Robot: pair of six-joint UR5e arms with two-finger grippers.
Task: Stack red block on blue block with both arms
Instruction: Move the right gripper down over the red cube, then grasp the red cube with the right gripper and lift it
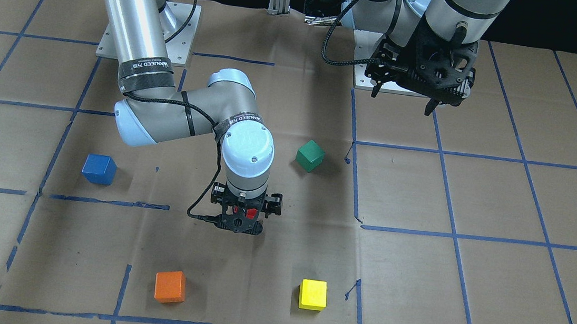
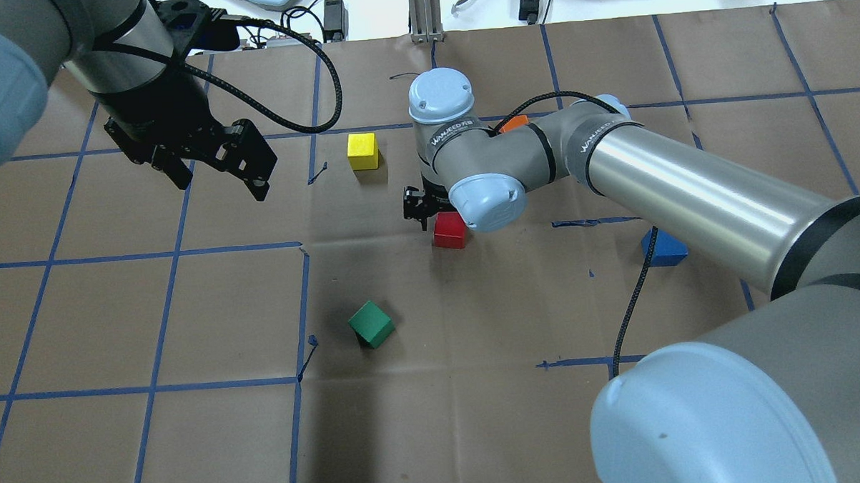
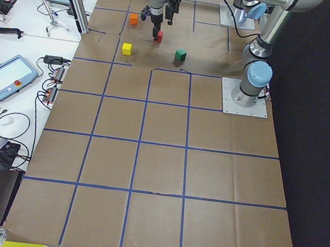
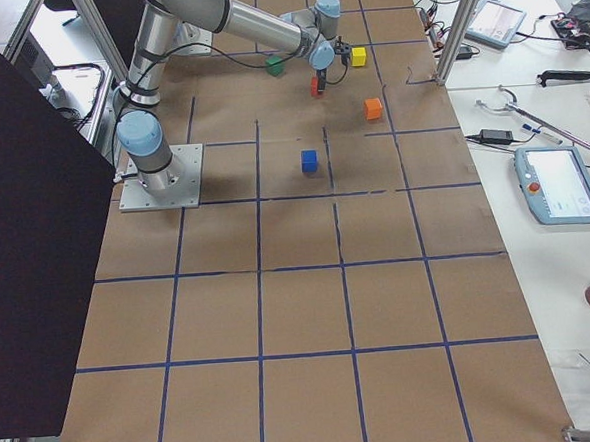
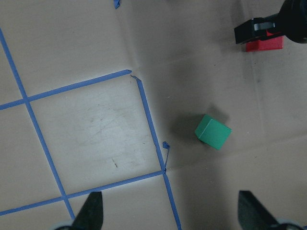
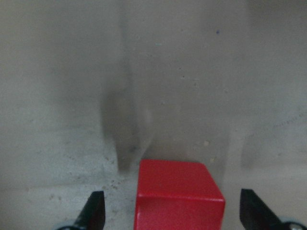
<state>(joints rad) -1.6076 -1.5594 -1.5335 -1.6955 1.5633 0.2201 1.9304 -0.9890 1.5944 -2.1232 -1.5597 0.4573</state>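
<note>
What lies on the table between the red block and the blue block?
No object: in the exterior front-facing view only bare brown paper separates the red block from the blue block, with a black cable hanging close by the red one.

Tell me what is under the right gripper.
The red block sits beneath the right gripper, between its open fingers, touching neither. Brown paper surrounds it. It rests on the paper.
</note>
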